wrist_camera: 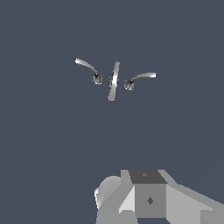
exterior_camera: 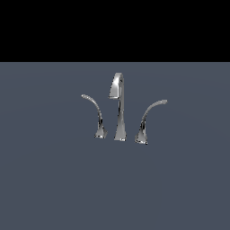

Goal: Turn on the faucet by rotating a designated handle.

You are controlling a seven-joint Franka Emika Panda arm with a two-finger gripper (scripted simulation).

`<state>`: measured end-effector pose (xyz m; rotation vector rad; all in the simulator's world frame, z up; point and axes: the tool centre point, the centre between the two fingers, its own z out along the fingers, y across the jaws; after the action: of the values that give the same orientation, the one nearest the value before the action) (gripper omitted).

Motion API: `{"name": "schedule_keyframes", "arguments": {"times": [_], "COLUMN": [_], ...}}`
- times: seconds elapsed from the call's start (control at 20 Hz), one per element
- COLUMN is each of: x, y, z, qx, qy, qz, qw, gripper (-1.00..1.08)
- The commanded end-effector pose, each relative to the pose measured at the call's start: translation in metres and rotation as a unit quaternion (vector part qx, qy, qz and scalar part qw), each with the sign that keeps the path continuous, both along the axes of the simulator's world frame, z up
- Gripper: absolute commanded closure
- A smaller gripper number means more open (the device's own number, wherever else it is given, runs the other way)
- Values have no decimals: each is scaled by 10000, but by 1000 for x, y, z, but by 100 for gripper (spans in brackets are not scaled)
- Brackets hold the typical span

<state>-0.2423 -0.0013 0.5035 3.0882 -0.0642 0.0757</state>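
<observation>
Counting one spout [exterior_camera: 119,108] | two levers (handle [exterior_camera: 148,120] thicker) | gripper [wrist_camera: 144,205] opening unreadable

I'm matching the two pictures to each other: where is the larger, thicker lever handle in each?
Exterior view: the thicker handle stands on the exterior view's right of the tall spout.
Wrist view: the thicker handle is far off, beside the spout.
Shared landmark: the spout, between both levers.
</observation>
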Motion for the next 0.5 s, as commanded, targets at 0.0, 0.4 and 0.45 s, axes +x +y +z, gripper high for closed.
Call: {"name": "schedule_keyframes", "arguments": {"times": [0.0, 0.4, 0.45], "x": [5, 31, 36], "y": [1, 6, 7], "z": [-5, -35, -40], "qx": [7, 46, 52], "qy": [1, -2, -3], "qz": [-136, -885, -1010], "qw": [9999, 9961, 9949], "gripper": [108, 108, 108]}}
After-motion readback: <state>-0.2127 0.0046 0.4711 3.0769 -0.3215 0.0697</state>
